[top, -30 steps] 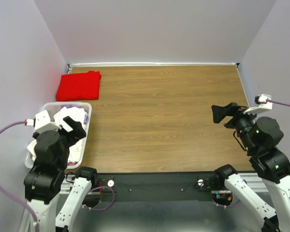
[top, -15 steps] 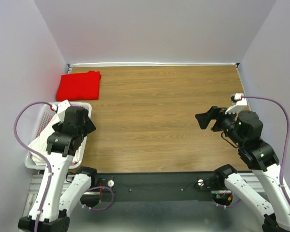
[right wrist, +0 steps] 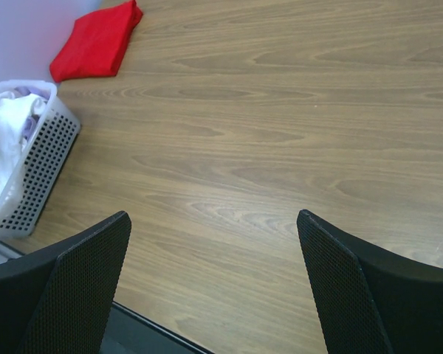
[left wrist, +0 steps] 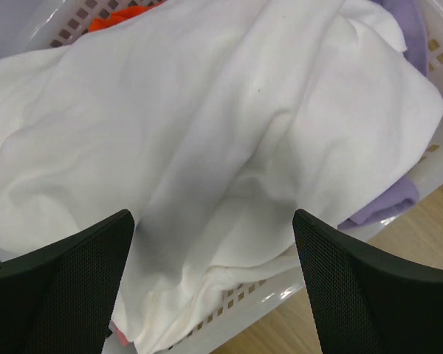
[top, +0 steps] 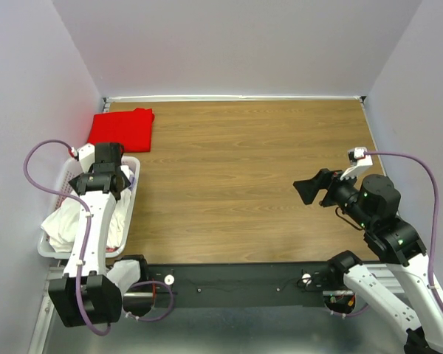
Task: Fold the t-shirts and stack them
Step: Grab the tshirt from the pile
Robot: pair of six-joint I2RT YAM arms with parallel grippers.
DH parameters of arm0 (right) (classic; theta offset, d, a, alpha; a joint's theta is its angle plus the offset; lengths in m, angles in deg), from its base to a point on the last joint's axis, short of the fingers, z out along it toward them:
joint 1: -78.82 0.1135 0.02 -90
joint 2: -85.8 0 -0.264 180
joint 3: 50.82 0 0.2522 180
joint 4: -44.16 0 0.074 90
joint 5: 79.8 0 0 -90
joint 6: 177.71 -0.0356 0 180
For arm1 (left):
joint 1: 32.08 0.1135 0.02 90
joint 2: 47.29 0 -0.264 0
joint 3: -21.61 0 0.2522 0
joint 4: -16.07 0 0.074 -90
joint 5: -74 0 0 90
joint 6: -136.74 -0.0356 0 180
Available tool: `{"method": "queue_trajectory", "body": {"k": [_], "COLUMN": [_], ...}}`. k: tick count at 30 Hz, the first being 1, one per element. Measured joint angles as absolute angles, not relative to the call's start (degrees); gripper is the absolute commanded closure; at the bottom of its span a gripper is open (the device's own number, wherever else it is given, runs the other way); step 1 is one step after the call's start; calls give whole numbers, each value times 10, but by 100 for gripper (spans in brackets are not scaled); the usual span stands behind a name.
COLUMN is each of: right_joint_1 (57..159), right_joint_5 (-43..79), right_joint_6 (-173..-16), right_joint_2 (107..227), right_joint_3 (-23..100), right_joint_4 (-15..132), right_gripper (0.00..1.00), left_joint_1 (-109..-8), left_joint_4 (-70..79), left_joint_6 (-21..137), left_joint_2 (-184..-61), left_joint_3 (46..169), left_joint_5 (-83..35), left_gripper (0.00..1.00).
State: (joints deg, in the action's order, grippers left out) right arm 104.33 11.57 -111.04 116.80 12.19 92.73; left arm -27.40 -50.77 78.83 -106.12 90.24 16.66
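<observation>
— Brown wooden table (top: 244, 169), pale walls. Where are the shirts?
— The red t-shirt (top: 120, 130) lies folded at the far left corner. The white t-shirt (left wrist: 207, 125) is heaped in the laundry basket (top: 131, 158) beside it.
— And the grippers?
— The left gripper (left wrist: 212, 217) hangs over the white t-shirt, jaws spread wide, holding nothing. The right gripper (right wrist: 214, 215) is also wide, above the wood.
</observation>
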Motion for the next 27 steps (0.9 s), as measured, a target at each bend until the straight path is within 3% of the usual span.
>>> {"method": "queue_trajectory", "body": {"k": [4, 8, 13, 16, 22, 27], "right_joint_1": [1043, 1043, 1044, 1044, 1044, 1044], "right_joint_5": [115, 115, 98, 90, 75, 57], "right_joint_6": [-1111, -1110, -1106, -1106, -1097, -1086], "right_joint_2": [1171, 1186, 1204, 1214, 1237, 1248], "right_joint_3": [120, 120, 120, 120, 120, 125], "right_joint_4": [927, 926, 925, 924, 923, 923], "right_gripper": [0, 0, 0, 0, 0, 0], "left_joint_1": [-261, -250, -250, -250, -249, -251], "left_joint_4": [-488, -476, -470, -470, -480, -505], "left_joint_6": [766, 753, 746, 743, 740, 738], "left_joint_2": [-1088, -1127, -1138, -1134, -1131, -1123], "left_joint_3": [915, 921, 921, 921, 934, 1063], "left_joint_5": [165, 165, 161, 160, 159, 140], "left_gripper": [12, 43, 65, 98, 100, 100]}}
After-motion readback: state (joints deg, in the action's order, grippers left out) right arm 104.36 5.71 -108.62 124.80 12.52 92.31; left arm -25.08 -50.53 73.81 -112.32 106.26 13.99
